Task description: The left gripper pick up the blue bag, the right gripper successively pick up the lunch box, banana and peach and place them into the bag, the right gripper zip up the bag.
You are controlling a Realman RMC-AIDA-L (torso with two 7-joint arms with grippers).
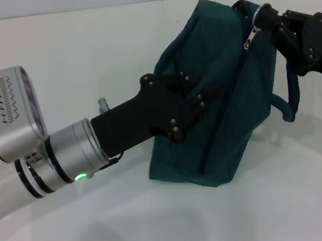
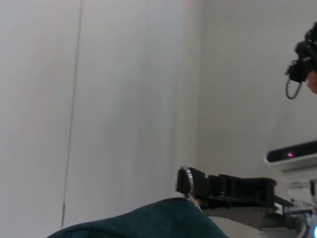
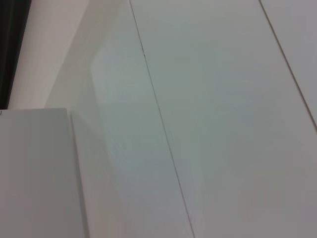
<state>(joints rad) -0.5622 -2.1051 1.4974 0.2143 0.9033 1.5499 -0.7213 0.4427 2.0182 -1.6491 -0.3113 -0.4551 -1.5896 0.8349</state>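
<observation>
Head view: the left gripper [image 1: 177,109] is closed on the near side of the blue bag [image 1: 224,106], which stands on the white table [image 1: 82,59]. The right gripper [image 1: 258,21] sits at the bag's top, pinched on the zipper pull [image 1: 250,39]. Left wrist view: bag fabric at the frame's edge, the right gripper beyond it. Right wrist view: white panels only.
</observation>
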